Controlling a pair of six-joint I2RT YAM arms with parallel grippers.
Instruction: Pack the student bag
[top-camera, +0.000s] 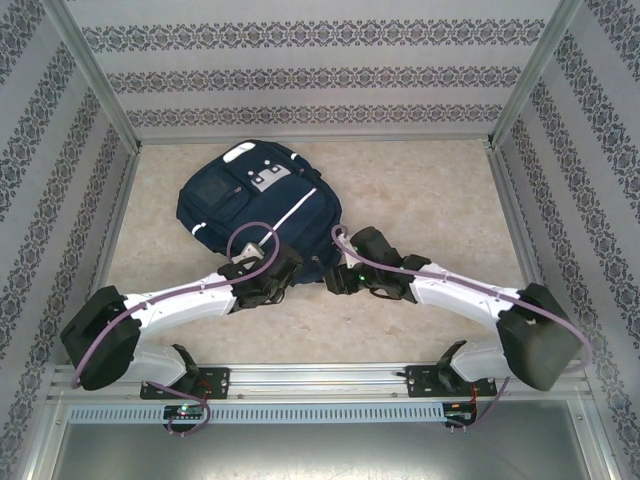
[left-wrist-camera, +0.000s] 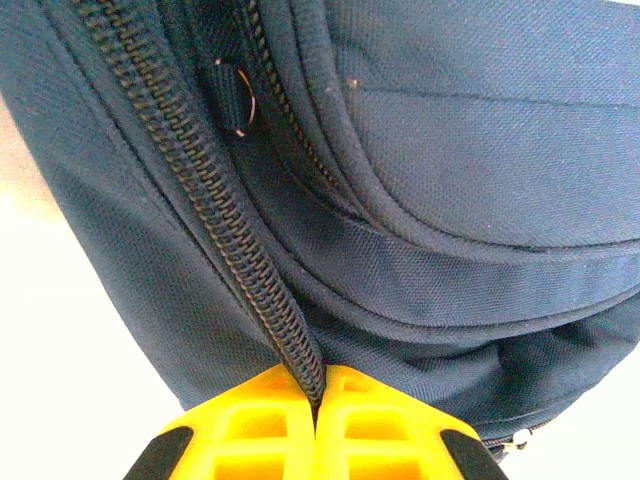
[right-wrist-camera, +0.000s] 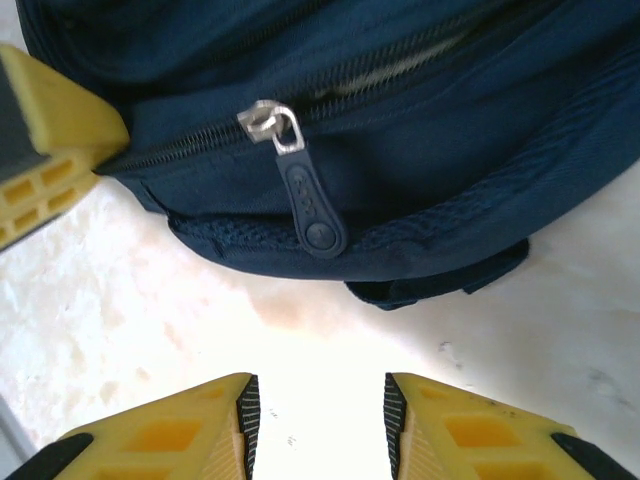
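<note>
The navy student bag (top-camera: 250, 200) lies flat on the table, its near edge towards the arms. My left gripper (top-camera: 274, 272) sits at that near edge. In the left wrist view the left gripper (left-wrist-camera: 318, 398) is shut, its yellow tips pinching the bag's black zipper track (left-wrist-camera: 225, 235). My right gripper (top-camera: 340, 280) is at the bag's near right corner. Seen from the right wrist, the right gripper (right-wrist-camera: 320, 405) stands open over bare table, a short way from the bag's silver slider and blue zipper pull (right-wrist-camera: 308, 205). A yellow finger (right-wrist-camera: 50, 150) of the left gripper rests against the bag (right-wrist-camera: 420, 120).
The table (top-camera: 430, 200) is a pale marbled surface, enclosed by patterned walls (top-camera: 40, 150) and metal frame posts on three sides. Bare table lies to the right of the bag. A small ring tab (left-wrist-camera: 240, 100) hangs beside a second zipper.
</note>
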